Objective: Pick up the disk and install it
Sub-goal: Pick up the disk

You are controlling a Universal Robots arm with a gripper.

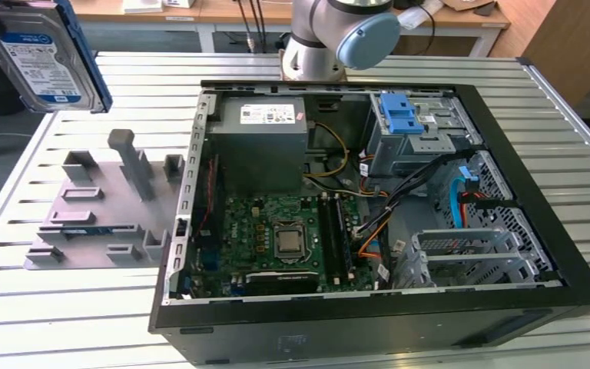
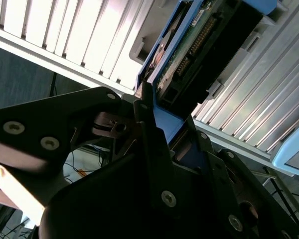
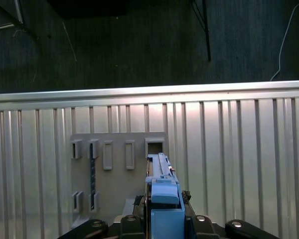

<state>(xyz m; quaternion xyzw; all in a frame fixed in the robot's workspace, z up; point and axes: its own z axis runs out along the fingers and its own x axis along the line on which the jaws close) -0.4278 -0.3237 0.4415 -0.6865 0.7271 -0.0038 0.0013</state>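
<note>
The end effector is closed on the blue plastic carrier of the disk, I think so that the silver metal body and the green circuit board are not pressed. The disk hangs in the air at ten o'clock from the open computer case in the exterior view. It is over the grey slotted rack on the ribbed metal counter.

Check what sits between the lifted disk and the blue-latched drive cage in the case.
In the exterior view: the case wall and the grey power-supply box, between disk and drive cage.
</note>
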